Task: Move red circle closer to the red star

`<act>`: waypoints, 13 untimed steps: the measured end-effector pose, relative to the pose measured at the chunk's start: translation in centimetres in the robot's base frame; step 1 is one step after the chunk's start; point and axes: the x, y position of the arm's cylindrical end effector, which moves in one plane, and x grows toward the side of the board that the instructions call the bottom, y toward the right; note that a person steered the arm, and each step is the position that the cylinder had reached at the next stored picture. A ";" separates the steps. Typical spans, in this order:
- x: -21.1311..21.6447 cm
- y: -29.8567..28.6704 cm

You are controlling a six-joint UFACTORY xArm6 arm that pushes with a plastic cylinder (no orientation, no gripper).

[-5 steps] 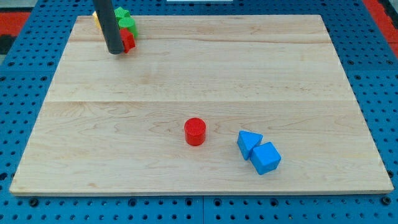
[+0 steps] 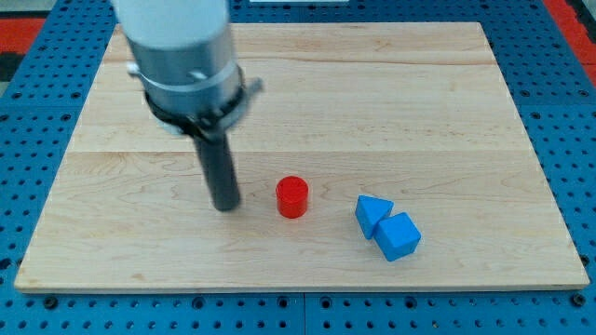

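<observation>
You are looking down on a pale wooden board (image 2: 391, 102) made of planks glued side by side, the seams running from the view's left to the view's right. It rests on a blue perforated base (image 2: 559, 56) with regular rows of small dark holes, visible along the left, right and bottom edges. A patch of red surface (image 2: 579, 11) shows at the view's top right corner and another at top left. Lighting is even, with soft shadows. No walls or windows are in view.

Grey cylindrical housing, dark rod (image 2: 222, 172).
</observation>
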 end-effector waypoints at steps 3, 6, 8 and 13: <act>0.4 6.5; -7.4 0.0; -10.1 2.8; -16.3 10.5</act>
